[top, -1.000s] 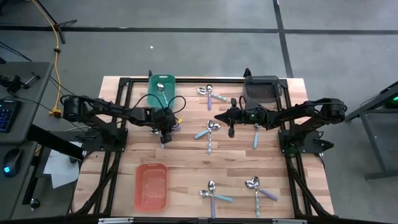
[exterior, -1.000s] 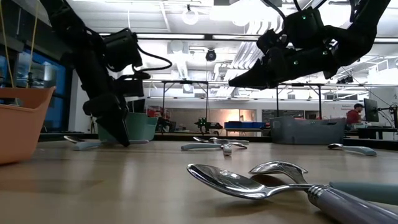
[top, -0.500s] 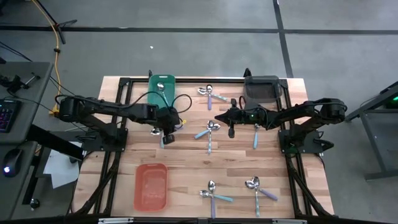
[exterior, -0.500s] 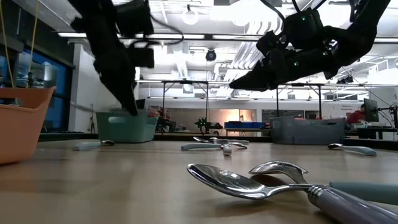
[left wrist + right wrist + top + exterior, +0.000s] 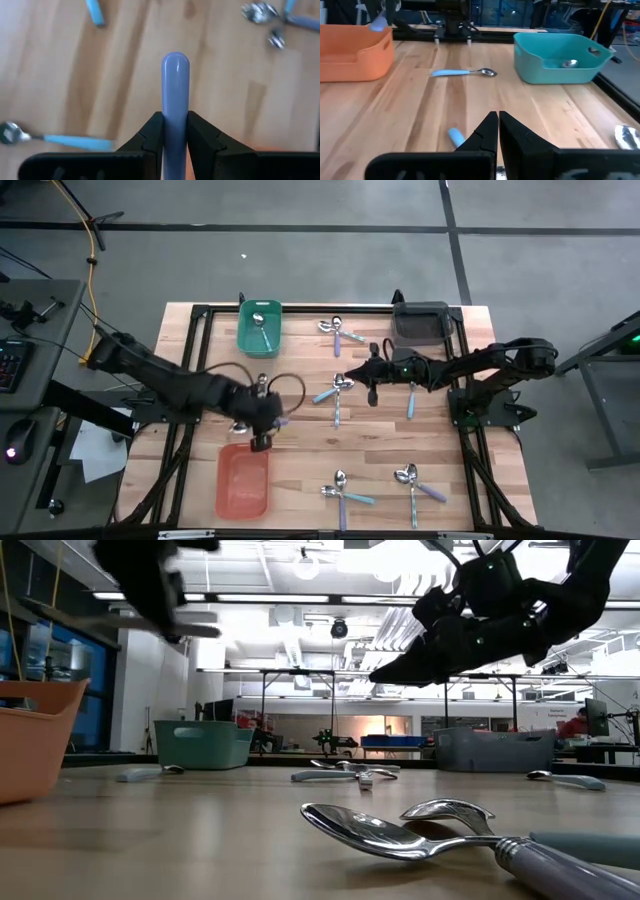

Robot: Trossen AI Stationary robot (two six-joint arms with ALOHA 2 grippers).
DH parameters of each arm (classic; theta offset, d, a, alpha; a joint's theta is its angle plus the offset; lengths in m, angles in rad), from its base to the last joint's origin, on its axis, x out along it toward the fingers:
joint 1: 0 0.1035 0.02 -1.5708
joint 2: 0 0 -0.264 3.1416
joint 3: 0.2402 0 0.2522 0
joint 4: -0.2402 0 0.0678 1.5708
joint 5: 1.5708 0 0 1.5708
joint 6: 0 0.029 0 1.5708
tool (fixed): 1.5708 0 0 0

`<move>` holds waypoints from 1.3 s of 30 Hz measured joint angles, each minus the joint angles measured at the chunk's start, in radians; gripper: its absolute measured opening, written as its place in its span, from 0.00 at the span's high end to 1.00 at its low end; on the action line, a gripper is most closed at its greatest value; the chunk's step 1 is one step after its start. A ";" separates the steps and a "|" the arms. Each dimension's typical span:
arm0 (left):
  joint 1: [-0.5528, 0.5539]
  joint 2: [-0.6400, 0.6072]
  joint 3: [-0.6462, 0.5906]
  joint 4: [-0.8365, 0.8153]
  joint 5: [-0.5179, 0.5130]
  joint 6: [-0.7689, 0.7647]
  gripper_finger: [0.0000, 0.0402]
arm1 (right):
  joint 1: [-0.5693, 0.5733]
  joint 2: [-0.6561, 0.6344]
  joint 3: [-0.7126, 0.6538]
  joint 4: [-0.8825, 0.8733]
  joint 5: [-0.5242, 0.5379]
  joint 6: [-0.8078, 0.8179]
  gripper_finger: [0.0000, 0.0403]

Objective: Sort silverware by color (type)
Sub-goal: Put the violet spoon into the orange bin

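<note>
My left gripper (image 5: 262, 440) hangs above the table just beyond the orange bin's (image 5: 243, 480) far rim, shut on a purple-handled spoon (image 5: 175, 85). The spoon's bowl shows to the left of the gripper. My right gripper (image 5: 372, 388) hovers shut and holding nothing above the table's middle, next to a pair of spoons (image 5: 338, 392). A light blue spoon (image 5: 465, 72) lies flat on the wood between the orange bin and the teal bin (image 5: 259, 327), which holds one spoon (image 5: 568, 63). More spoons lie in pairs at the far middle (image 5: 340, 330) and near the front edge (image 5: 345, 492) (image 5: 415, 480). My left gripper pinches the purple spoon's handle (image 5: 175, 125) between its two fingers. The handle runs crosswise to the fingers, about level, and its rounded free end (image 5: 175, 62) sticks out to the side. The fingers slant steeply downward. The spoon is lifted clear of the table.
A grey bin (image 5: 420, 323) stands at the far right, with a single blue spoon (image 5: 410, 398) lying in front of it. Black frame rails (image 5: 185, 430) run along the table's left and right sides. Bare wood lies between the orange bin and the front spoon pairs.
My left gripper has risen from the tabletop near the teal bin and swung toward the near edge, ending over the orange bin's far rim. The purple spoon has come up with it, lifted clear of the wood.
</note>
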 joint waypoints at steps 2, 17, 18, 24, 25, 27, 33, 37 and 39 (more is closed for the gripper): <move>-0.066 0.000 0.009 -0.006 -0.002 -0.012 0.88 | 0.014 0.000 0.000 0.001 0.000 -0.001 1.00; -0.410 0.027 0.004 0.172 -0.024 0.357 0.88 | 0.114 0.000 0.000 -0.007 0.043 0.040 1.00; -0.411 0.039 0.004 0.179 -0.024 0.385 0.88 | 0.124 0.000 0.000 -0.009 0.064 0.045 1.00; -0.391 0.124 0.004 0.195 0.002 0.513 0.88 | 0.173 0.000 0.000 -0.024 0.139 0.068 1.00; -0.388 0.136 0.003 0.193 0.004 0.526 0.88 | 0.179 0.000 0.000 -0.024 0.141 0.078 1.00; -0.386 0.161 0.003 0.197 0.006 0.550 0.88 | 0.192 0.000 0.000 -0.027 0.142 0.088 1.00; -0.387 0.235 0.003 0.194 0.010 0.565 0.88 | 0.223 0.000 0.000 -0.028 0.142 0.104 1.00; -0.390 0.279 0.003 0.192 0.022 0.572 0.88 | 0.235 0.000 0.000 -0.029 0.142 0.105 1.00; -0.391 0.299 0.003 0.192 0.038 0.571 0.88 | 0.241 0.000 0.000 -0.029 0.144 0.108 1.00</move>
